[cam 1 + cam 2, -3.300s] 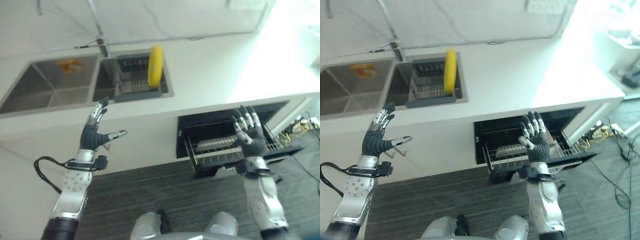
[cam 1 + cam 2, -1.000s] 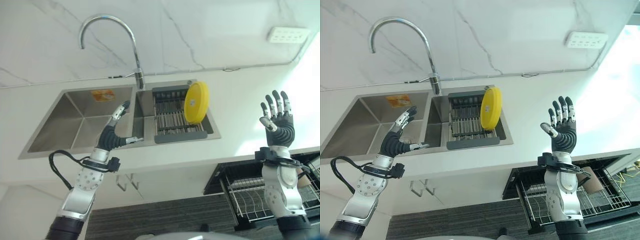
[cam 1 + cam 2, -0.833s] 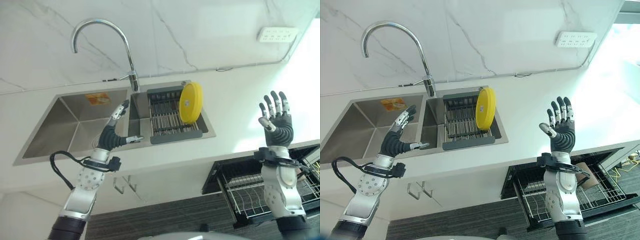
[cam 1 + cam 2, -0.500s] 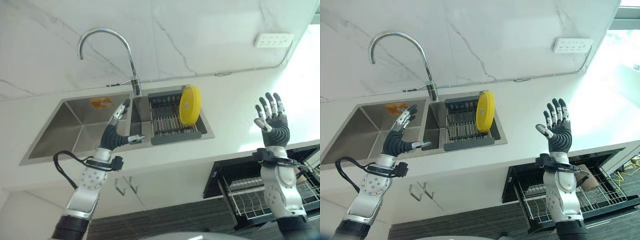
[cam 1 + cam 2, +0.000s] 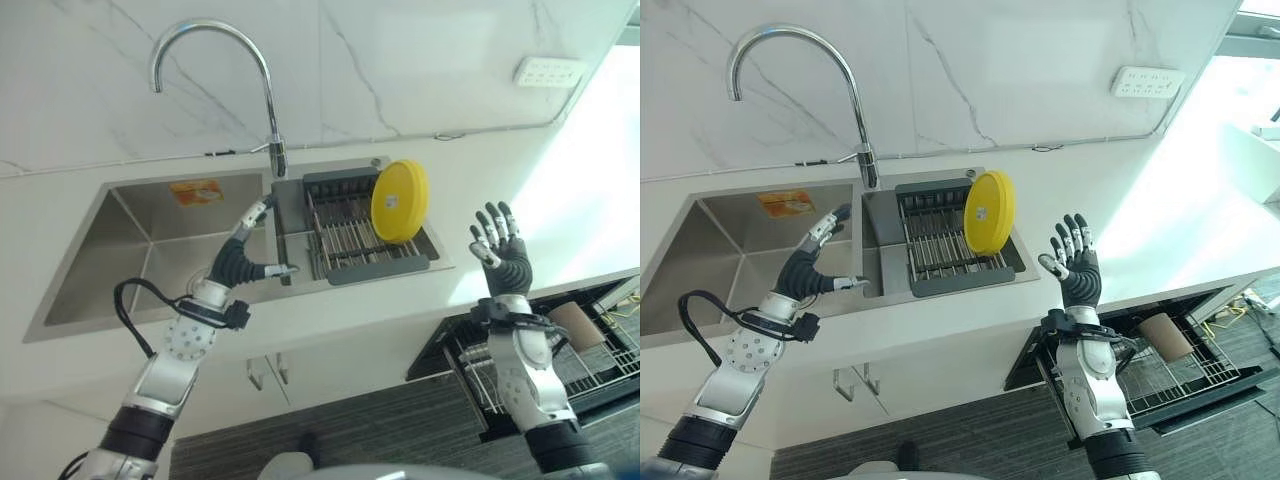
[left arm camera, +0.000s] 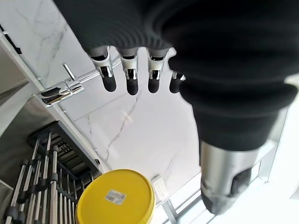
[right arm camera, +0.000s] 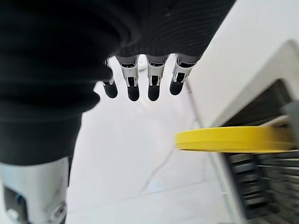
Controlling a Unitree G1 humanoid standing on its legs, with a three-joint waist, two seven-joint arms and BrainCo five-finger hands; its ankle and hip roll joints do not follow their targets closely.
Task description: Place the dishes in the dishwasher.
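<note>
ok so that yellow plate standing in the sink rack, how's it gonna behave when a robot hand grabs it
The yellow plate looks rigid, so it likely keeps its shape. It stands on edge in the dish rack, so a sideways nudge may tip it. Its smooth, glossy-looking face could be slippery; pinching the rim seems safer.

A white stone countertop (image 5: 1080, 195) is running across the middle of the frame, holding a double steel sink (image 5: 730, 250) at left; a dark dish rack (image 5: 950, 270) is sitting in its right basin, carrying an upright round yellow plate (image 5: 989, 212).
</note>
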